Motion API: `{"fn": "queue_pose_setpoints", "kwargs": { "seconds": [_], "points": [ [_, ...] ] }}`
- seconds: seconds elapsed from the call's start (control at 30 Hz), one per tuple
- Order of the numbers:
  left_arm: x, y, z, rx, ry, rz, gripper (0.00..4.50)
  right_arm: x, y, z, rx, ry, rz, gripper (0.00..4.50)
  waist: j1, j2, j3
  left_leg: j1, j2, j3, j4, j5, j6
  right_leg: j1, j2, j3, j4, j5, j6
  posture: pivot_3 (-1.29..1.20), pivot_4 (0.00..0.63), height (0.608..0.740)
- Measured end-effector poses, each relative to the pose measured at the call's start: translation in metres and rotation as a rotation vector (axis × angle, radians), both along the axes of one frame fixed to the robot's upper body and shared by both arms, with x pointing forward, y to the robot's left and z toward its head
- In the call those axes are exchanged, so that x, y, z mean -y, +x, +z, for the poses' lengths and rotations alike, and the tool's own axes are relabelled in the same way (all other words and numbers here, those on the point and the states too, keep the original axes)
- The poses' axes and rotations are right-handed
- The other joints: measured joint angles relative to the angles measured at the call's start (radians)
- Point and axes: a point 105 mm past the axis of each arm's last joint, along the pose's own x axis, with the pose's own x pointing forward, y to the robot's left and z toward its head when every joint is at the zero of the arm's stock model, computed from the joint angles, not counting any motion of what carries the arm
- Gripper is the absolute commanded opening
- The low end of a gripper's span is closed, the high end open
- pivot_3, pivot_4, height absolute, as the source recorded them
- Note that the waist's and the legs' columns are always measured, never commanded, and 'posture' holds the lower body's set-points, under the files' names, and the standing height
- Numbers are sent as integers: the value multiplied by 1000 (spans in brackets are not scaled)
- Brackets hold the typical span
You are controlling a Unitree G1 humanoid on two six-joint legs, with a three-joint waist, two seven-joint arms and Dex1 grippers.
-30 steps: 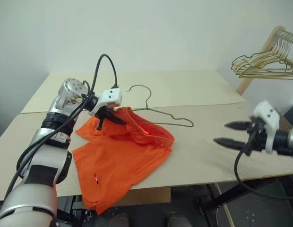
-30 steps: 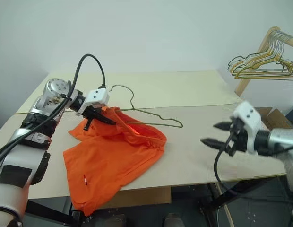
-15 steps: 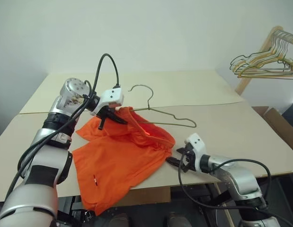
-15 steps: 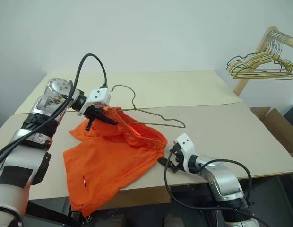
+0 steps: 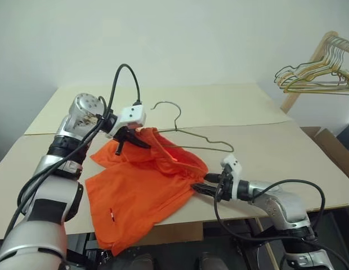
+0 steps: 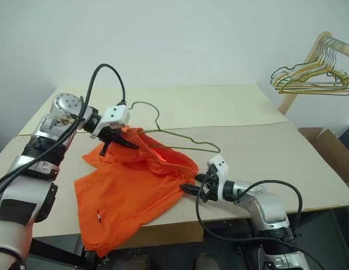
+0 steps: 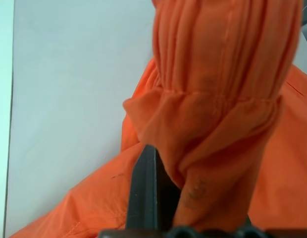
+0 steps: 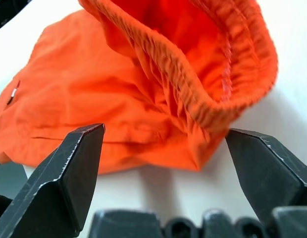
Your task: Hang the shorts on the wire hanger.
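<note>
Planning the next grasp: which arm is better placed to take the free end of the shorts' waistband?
Right. The right gripper is open, level with the waistband end of the shorts; the left gripper is shut on the far end beside the wire hanger.

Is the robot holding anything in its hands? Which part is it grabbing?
Yes. The left hand is pinching the orange shorts by the stretchy waistband, lifting that edge. The right hand is open beside the waistband's other end, holding nothing.
</note>
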Motion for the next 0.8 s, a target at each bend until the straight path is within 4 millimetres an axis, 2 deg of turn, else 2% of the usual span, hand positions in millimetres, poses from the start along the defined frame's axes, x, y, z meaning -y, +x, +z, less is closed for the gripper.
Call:
{"fn": "queue_pose_setpoints", "kwargs": {
  "seconds": [0.17, 0.2, 0.3, 0.63, 0.8],
  "points": [
    [2, 0, 1, 5, 0, -8, 0, -19, 18, -5, -13, -10, -31, 4459, -5, 0, 0, 0, 0, 0, -1, 0, 0, 0, 1, 0, 0, 0, 0, 29, 0, 740],
    [2, 0, 1, 5, 0, -8, 0, -22, 21, -6, -20, -6, -43, 4289, -3, 0, 0, 0, 0, 0, -1, 0, 0, -1, 0, 0, 0, 0, 0, 29, 0, 740],
    [2, -1, 0, 4, -1, -9, 0, -24, 26, -8, -23, -5, -73, 3566, 0, 0, 0, -1, 0, 0, 0, 0, 0, 0, 0, 0, 0, 0, 0, 33, 0, 740],
    [1, -1, -2, -1, 1, -5, 0, -12, 16, -11, -39, 12, -70, 103, 0, 0, 0, 0, 0, 0, 0, 0, 0, 0, 0, 0, 0, 0, 0, 34, 0, 740],
    [0, -1, -2, -2, 2, -2, 0, -3, 12, -3, -12, 18, -53, 42, 0, 0, 0, 0, 0, 0, 0, 0, 0, 0, 0, 0, 0, 0, 0, 33, 0, 740]
  ]
}}
